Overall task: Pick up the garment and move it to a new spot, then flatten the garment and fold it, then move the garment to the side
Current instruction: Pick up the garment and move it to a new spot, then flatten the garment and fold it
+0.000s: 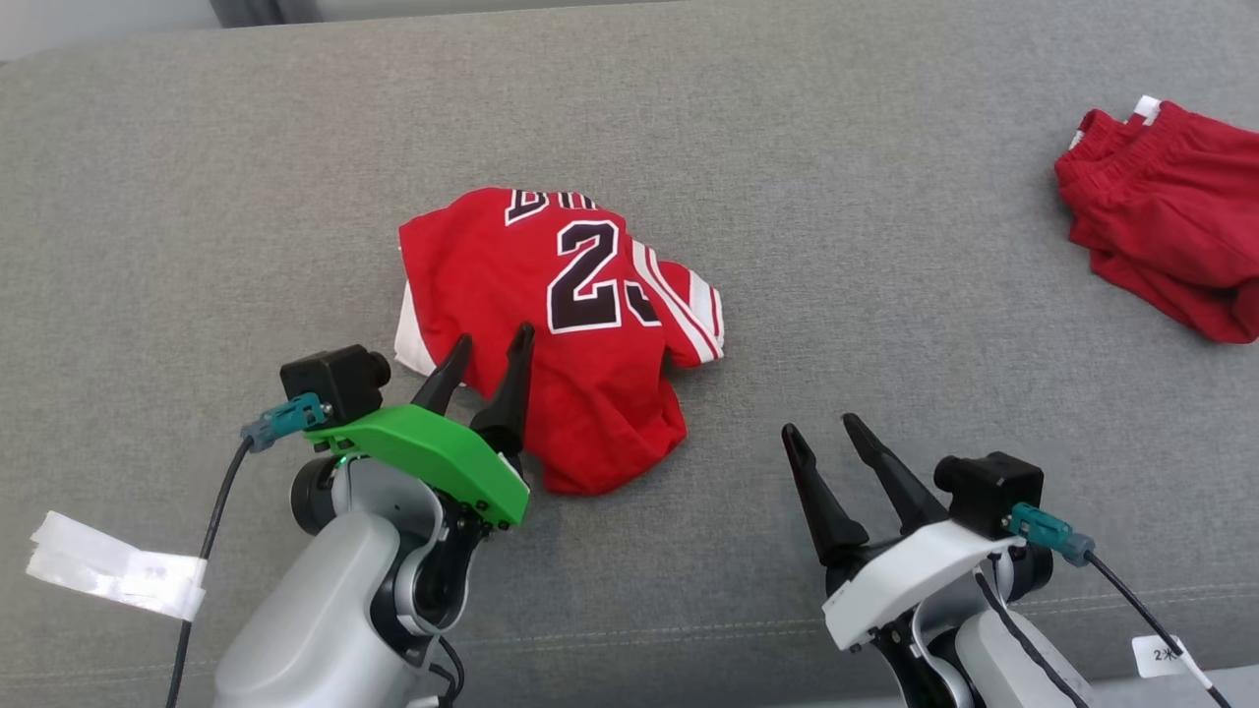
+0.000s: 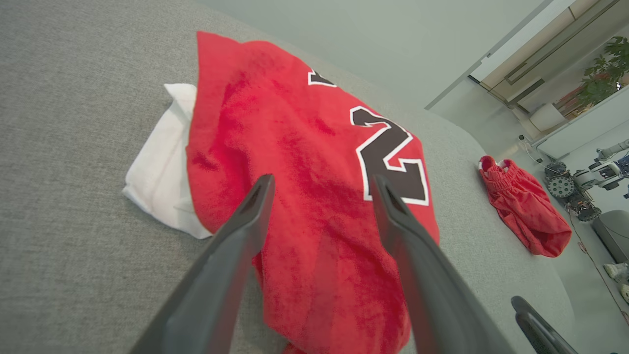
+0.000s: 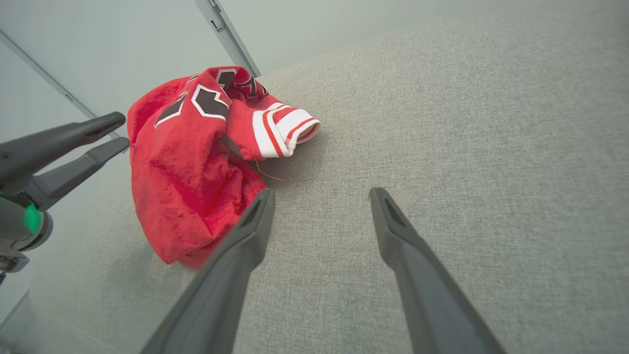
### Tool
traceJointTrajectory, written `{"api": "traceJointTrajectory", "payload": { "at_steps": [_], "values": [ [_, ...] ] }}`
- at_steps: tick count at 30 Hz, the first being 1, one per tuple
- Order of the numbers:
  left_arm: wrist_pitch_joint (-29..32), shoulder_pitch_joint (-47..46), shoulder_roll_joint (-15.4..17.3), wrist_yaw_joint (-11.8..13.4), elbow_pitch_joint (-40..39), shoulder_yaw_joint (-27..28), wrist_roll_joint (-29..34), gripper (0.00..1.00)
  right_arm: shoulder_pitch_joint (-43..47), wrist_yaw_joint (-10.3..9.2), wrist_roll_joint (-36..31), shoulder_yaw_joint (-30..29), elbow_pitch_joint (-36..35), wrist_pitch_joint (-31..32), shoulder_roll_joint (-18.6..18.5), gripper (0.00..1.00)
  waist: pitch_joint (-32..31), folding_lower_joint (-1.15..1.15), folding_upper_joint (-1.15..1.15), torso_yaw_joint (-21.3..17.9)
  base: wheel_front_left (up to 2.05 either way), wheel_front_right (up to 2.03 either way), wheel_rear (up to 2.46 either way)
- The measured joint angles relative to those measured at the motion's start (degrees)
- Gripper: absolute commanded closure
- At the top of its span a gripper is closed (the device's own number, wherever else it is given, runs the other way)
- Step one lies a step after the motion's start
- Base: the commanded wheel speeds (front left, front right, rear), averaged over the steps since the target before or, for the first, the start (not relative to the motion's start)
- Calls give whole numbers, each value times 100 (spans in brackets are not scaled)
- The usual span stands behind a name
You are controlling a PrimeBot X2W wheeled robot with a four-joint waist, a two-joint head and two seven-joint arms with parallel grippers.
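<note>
In the head view, your left hand [image 1: 494, 336] stands open with its fingertips over the near edge of the garment [image 1: 590, 393], a red numbered jersey lying crumpled on the grey couch [image 1: 885, 246]. Your right hand [image 1: 820, 425] is open and empty, with the jersey off to its left and a pair of red shorts [image 1: 1166, 216] well away to its right. In the left wrist view the spread fingers [image 2: 236, 231] frame the jersey just ahead and grip nothing. In the right wrist view the heap sits ahead and to the left of the open fingers [image 3: 245, 236], one striped edge turned up. By the look of it, nothing is flattened or folded yet. You cannot tell whether the first move is done, and the spreading, folding and setting aside all remain.
</note>
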Motion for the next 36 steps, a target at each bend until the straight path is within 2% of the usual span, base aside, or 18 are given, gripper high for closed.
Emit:
{"api": "traceJointTrajectory", "payload": {
  "at_steps": [7, 12, 20, 23, 33, 34, 36],
  "values": [
    [0, 179, -9, 9, -342, -160, 1, 0, -321, 44, 789, 56, 148, 264, -3, 0, -36, 0, 0, 261, 0, 0, 0],
    [8, 260, -68, 22, -550, -286, 18, 0, -772, 19, 938, 44, 324, 463, -10, 0, 20, 0, 0, 401, 0, 0, 0],
    [20, 291, -67, 23, -876, -343, 90, 0, -1088, -135, 1633, -30, 641, 748, -20, 0, 191, 0, 0, 596, 0, 0, 0],
    [63, 293, -63, 23, -965, -361, 119, 0, -1241, -137, 1953, -44, 742, 813, -22, 0, 269, 0, 0, 664, 0, 0, 0],
    [92, 402, -67, 46, -1100, -379, 121, 0, -1750, -138, 2292, 12, 984, 881, -29, 0, 422, 0, 0, 859, 0, 0, 0],
    [92, 414, -64, 47, -1145, -364, 122, 0, -1795, -155, 2417, 18, 1033, 917, -36, 2, 441, 0, 0, 889, 0, 0, 0],
    [92, 414, -64, 47, -1181, -355, 130, 0, -1836, -189, 2536, 18, 1104, 968, -38, 22, 465, 0, 0, 911, 0, 0, 0]
  ]
}}
